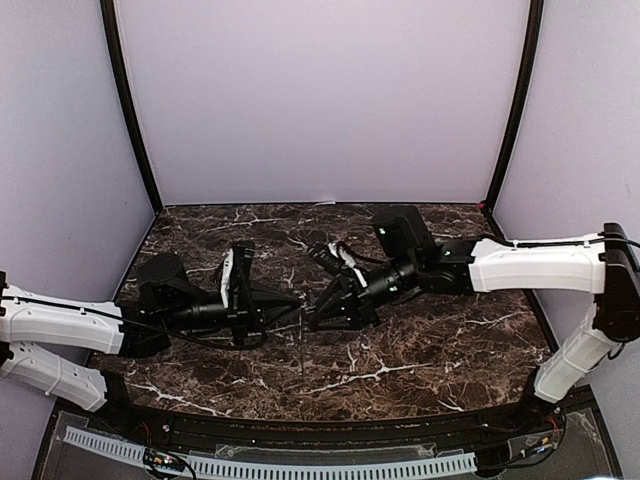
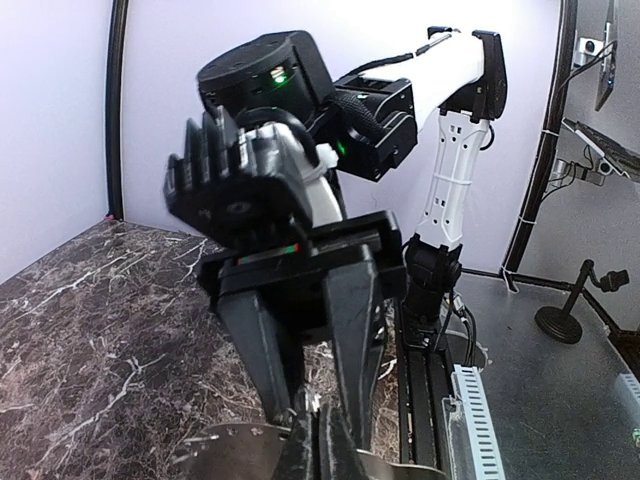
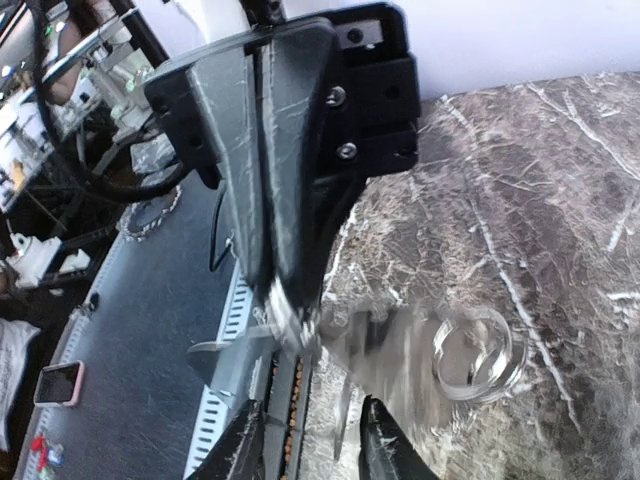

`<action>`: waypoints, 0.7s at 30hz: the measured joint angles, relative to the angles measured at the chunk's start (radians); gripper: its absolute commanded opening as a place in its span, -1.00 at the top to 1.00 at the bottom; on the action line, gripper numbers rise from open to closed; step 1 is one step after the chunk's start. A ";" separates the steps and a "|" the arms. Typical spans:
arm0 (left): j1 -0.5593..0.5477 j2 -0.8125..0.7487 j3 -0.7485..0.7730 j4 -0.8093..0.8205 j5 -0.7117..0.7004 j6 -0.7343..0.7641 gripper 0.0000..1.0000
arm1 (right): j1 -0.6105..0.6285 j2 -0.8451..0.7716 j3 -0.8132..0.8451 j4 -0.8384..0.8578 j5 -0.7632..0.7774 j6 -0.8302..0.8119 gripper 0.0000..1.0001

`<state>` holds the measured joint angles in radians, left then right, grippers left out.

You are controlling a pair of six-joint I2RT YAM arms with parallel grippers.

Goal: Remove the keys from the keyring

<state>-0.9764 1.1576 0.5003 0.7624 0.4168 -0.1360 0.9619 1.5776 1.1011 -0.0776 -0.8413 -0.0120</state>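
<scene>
Keyring (image 3: 478, 352) dangles just beside left claw (image 3: 283, 305), which pinches the blurry keys (image 3: 375, 345) tight, right claw (image 2: 312, 425) partly open.

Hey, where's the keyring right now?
The keyring is the blurred loop at lower right of the right wrist view, over the marble table, beside the keys gripped by the left end effector.

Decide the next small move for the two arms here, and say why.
Probably ease the left gripper, which is shut on a key, slowly away from the keyring. The key and ring blur together, so they look joined rather than separated.
</scene>
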 measured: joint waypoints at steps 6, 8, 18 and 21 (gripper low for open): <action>0.000 -0.011 0.000 0.003 0.006 -0.002 1.00 | -0.060 -0.182 -0.191 0.134 0.080 0.052 -0.09; 0.002 -0.012 0.000 0.007 0.010 -0.003 1.00 | -0.067 -0.225 -0.242 0.191 0.100 0.079 -0.05; 0.002 -0.012 0.000 0.008 0.032 -0.018 1.00 | -0.016 -0.240 -0.328 0.613 0.089 0.208 0.23; 0.002 -0.014 0.000 0.008 0.040 -0.025 1.00 | 0.003 -0.191 -0.297 0.640 0.066 0.209 0.32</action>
<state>-0.9745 1.1439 0.5007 0.7700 0.4564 -0.1608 0.9646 1.3865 0.8040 0.5621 -0.7750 0.1967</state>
